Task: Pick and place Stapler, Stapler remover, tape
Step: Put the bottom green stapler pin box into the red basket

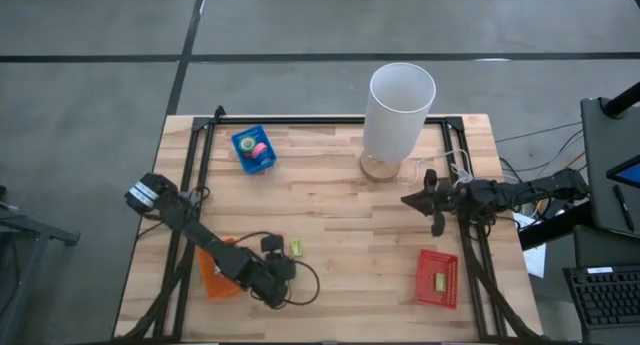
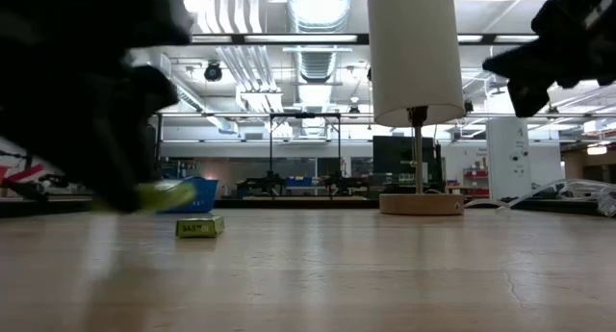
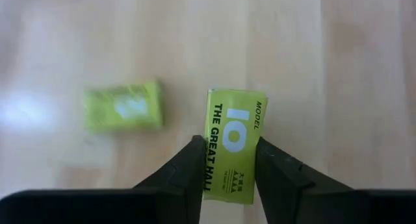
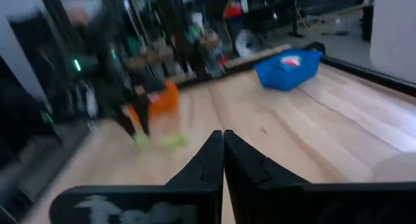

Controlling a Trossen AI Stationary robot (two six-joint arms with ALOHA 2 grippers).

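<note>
My left pincer (image 3: 227,160) is pinching a small yellow-green cardboard box (image 3: 234,143) printed "10 MODEL", held above the pale wooden bench (image 1: 330,185). A second, matching yellow-green box (image 3: 123,106) lies flat on the boards just beside it. From above, that pincer (image 1: 282,269) sits around 7 o'clock on the bench, right next to the orange plastic basket (image 1: 214,273).

My right pincer (image 4: 223,146) is pressed together with nothing in it, hanging over the 3 o'clock edge (image 1: 421,198). Near it, toward 1 o'clock, stands the white cylindrical lamp on its round wooden base (image 1: 396,115). A red mesh basket (image 1: 438,278) with something small and yellow inside sits at 5 o'clock.

The small coloured tape rolls (image 1: 254,143) are in the blue plastic tray (image 1: 250,159) up at 11 o'clock, well apart from both pincers.
</note>
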